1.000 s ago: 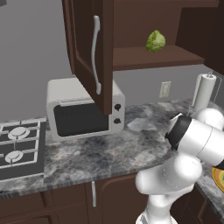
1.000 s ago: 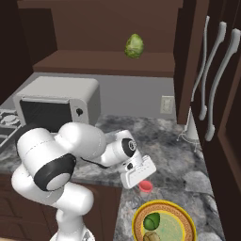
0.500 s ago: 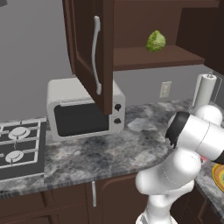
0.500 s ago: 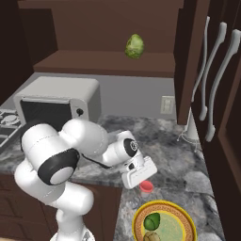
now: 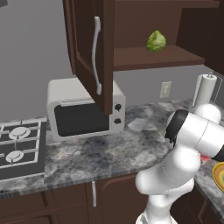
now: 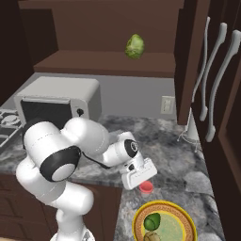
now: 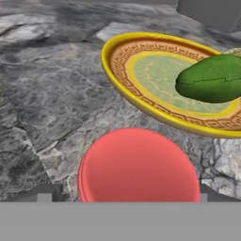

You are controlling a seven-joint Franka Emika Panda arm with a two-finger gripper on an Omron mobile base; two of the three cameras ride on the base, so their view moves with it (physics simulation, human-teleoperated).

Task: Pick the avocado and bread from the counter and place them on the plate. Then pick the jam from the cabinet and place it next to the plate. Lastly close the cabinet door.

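The jam [image 6: 146, 187], a squat red jar, stands on the grey counter [image 6: 188, 155] just beside the rim of the plate [image 6: 184, 220]. My gripper [image 6: 144, 180] hangs right over it. In the hand view the jam's pink-red top [image 7: 139, 167] sits between my fingertips [image 7: 47, 193], which stand wide with a gap to the jar, so the gripper [image 7: 124, 194] is open. The avocado [image 6: 152, 220] and the bread [image 6: 150, 236] lie on the plate. In the hand view the avocado [image 7: 214, 77] rests on the plate [image 7: 141, 94]. The cabinet door [image 5: 89, 48] stands open.
A pale green leafy ball [image 6: 135, 46] sits on the cabinet shelf. A white microwave [image 5: 83, 109] stands on the counter under the open door, with a stove [image 5: 17, 148] to its left. A paper towel roll [image 5: 204, 89] stands at the back right.
The jaws have spread apart and let go of the jam, which now stands on the counter by the plate. The arm has barely moved.
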